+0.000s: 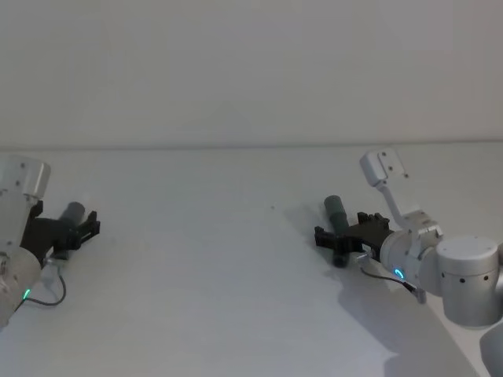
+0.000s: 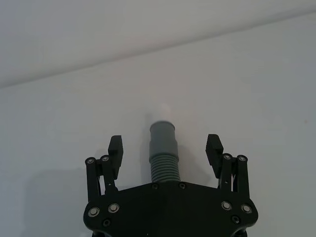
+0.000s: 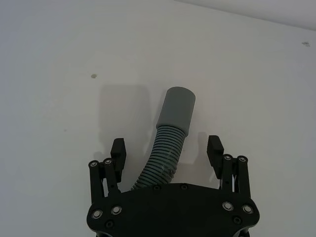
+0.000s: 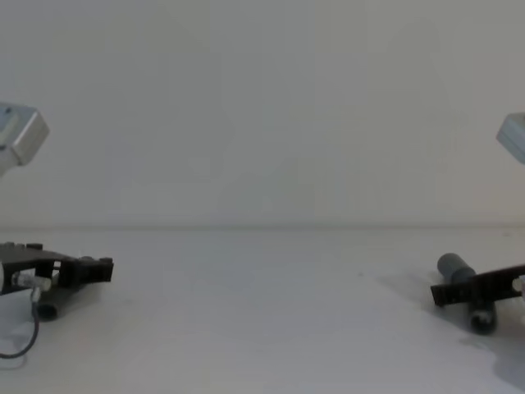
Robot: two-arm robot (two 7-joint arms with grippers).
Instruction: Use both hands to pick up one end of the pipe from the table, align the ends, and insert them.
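Two dark grey ribbed pipe pieces lie far apart on the white table (image 1: 220, 275). At the table's left side, the left piece (image 1: 75, 210) lies between the open fingers of my left gripper (image 1: 81, 228). In the left wrist view this piece (image 2: 163, 153) points away from the palm, its tip (image 2: 164, 109) a smooth grey cuff, and the left gripper (image 2: 165, 145) straddles it without touching. The right piece (image 1: 337, 214) lies at the table's right side. My right gripper (image 3: 166, 147) stands open around its curved ribbed body (image 3: 165, 148), and the wide smooth cuff (image 3: 177, 106) sticks out beyond the fingertips.
A thin black cable (image 1: 53, 294) loops under the left wrist. In the chest view the left gripper (image 4: 90, 269) and right gripper (image 4: 447, 293) sit low over the table at opposite edges. A plain pale wall stands behind the table.
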